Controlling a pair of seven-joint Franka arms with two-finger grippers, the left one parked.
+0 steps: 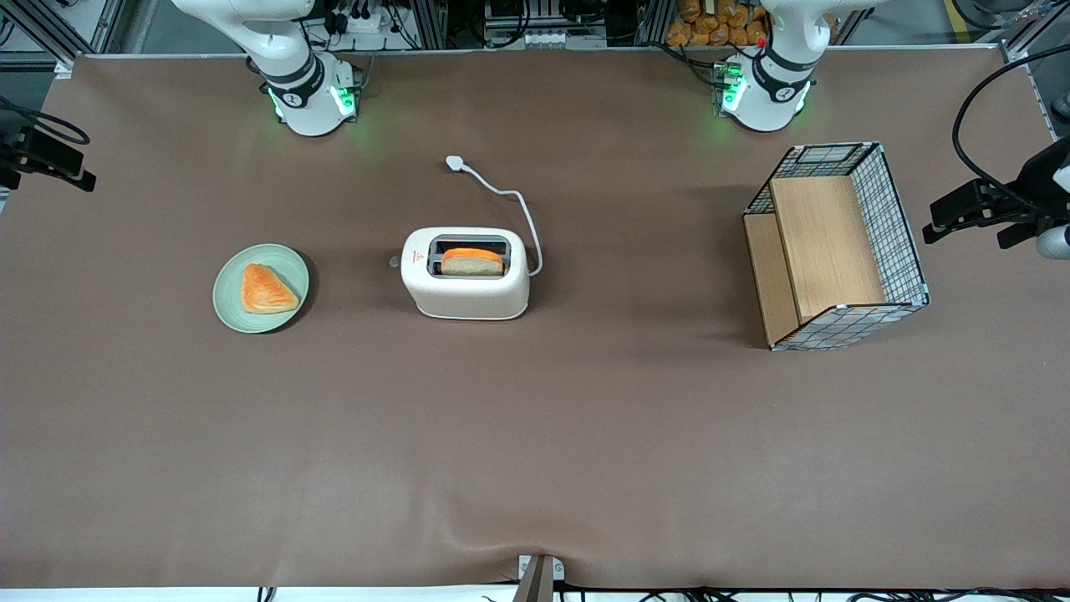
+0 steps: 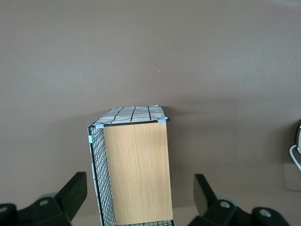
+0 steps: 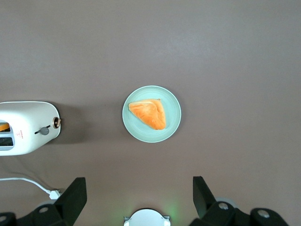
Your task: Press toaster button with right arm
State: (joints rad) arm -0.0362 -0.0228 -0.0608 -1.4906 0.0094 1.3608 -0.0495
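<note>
While the gripper hangs open high above the plate, the small button could be missed and the toaster shoved

Brown table bearing toaster, green plate, wire-and-wood basket; gripper spread wide above it.
</note>
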